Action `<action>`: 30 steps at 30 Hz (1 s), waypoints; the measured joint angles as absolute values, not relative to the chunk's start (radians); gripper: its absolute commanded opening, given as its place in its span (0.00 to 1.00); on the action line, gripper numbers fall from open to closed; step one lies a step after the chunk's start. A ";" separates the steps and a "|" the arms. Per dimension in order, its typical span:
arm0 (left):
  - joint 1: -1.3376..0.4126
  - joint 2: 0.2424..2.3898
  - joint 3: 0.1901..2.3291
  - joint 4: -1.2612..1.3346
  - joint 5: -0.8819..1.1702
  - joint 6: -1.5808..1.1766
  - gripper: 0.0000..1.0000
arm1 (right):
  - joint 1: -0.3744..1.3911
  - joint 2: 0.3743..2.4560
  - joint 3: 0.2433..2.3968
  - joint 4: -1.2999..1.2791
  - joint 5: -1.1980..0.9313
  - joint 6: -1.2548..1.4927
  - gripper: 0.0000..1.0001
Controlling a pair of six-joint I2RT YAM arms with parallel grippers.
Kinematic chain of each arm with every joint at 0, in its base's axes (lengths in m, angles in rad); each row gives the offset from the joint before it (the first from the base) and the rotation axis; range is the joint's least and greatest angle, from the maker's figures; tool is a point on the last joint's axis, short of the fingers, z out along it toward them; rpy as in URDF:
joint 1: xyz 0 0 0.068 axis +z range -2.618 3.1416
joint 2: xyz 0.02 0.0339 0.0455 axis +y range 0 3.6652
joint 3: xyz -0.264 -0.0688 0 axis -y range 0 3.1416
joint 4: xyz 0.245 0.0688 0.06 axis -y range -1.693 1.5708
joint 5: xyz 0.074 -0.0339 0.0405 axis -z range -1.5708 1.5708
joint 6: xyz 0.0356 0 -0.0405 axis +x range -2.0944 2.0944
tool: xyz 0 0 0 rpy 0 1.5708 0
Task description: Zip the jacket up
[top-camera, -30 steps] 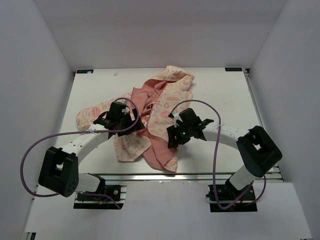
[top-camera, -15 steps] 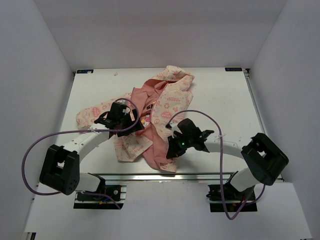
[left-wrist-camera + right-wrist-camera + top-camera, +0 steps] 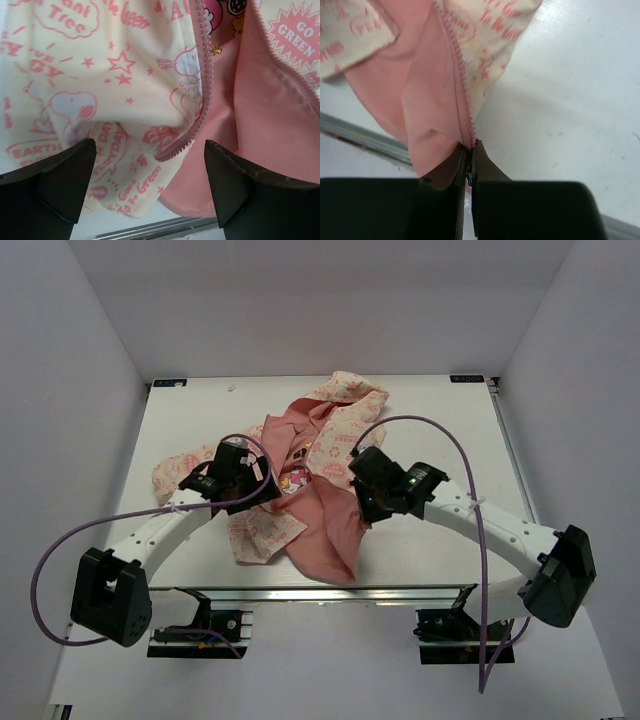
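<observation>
The jacket (image 3: 330, 445) lies crumpled and unzipped in the middle of the table, cream print outside, pink lining showing. My right gripper (image 3: 469, 147) is shut on the pink zipper edge (image 3: 456, 70) of one front panel, at its lower end; in the top view it (image 3: 360, 502) sits at that panel's right side. My left gripper (image 3: 150, 185) hangs open above the other front panel (image 3: 100, 75), whose zipper edge (image 3: 204, 85) runs between its fingers (image 3: 60, 180). In the top view the left gripper (image 3: 270, 490) is over the jacket's left half.
The white table (image 3: 450, 440) has a metal rail (image 3: 330, 592) along its near edge, close under the jacket's hem. White walls enclose the table on three sides. Purple cables (image 3: 430, 425) loop over both arms.
My right gripper has shut on the zipper edge and shifted back and slightly right, the arm stretching out. The left gripper stayed open and moved only a little.
</observation>
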State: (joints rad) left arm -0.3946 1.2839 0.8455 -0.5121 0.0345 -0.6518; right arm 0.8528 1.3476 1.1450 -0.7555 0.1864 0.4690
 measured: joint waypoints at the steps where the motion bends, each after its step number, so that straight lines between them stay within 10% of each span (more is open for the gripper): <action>1: -0.395 1.271 0.853 -0.534 0.016 -0.655 0.98 | 0.881 1.357 1.165 -0.791 0.209 0.476 0.00; 4: -0.395 1.221 0.880 -0.614 -0.051 -0.674 0.98 | 1.007 1.434 1.242 -0.864 0.239 0.490 0.01; 18: -0.393 1.072 0.895 -0.801 -0.273 -0.741 0.98 | 1.291 1.778 1.317 -0.593 -0.065 0.432 0.75; 30: -0.390 1.182 0.815 -0.561 0.006 -0.670 0.98 | 1.083 1.568 1.010 -0.437 -0.092 0.507 0.74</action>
